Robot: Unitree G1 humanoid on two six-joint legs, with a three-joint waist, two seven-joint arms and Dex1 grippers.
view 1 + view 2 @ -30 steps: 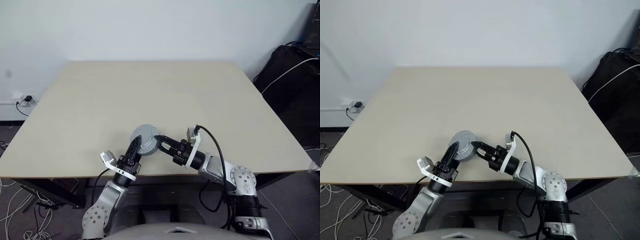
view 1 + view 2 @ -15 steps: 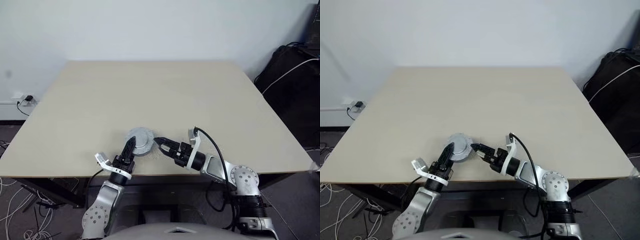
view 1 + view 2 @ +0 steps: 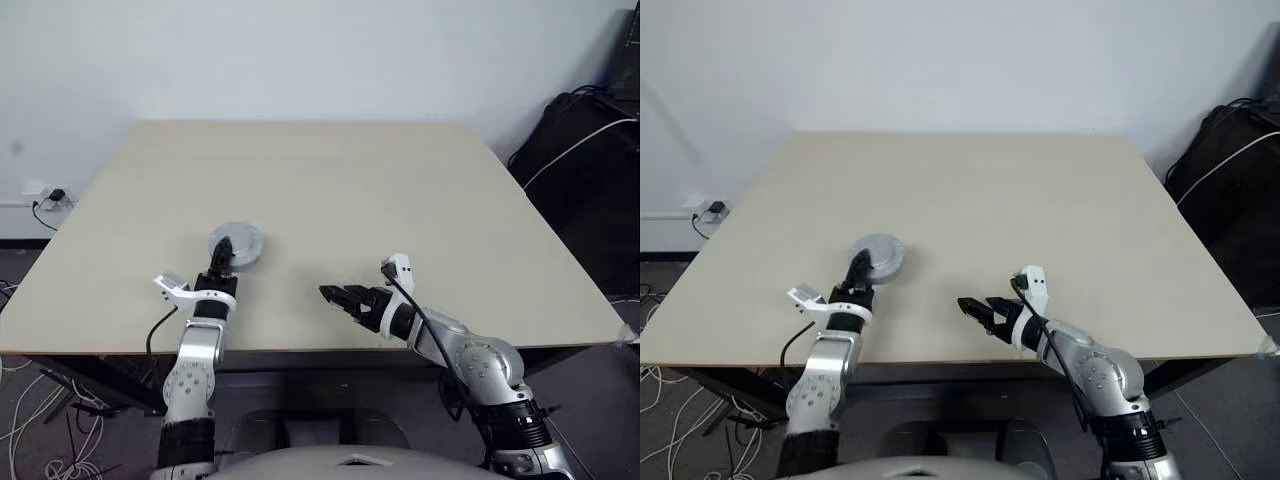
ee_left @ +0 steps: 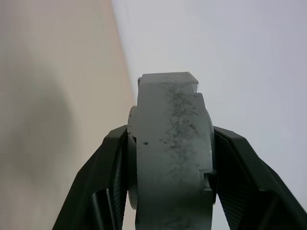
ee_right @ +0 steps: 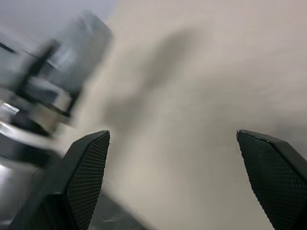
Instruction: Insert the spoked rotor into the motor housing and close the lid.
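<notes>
Your left hand [image 3: 224, 252] grips the grey motor housing by its edge, fingers [image 4: 106, 177] clamped on both faces, over the worktop's [image 3: 330, 190] left near part. Your right hand [image 3: 333, 295] hangs empty with fingers spread wide, well apart from the housing, near the front edge.

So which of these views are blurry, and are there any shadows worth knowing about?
Right wrist view: motion-smeared along one side, with a soft dark shadow across the table. Left wrist view: the grey disc in the left claw is crisp, the background soft. Head views: evenly lit, sharp, no glare.
</notes>
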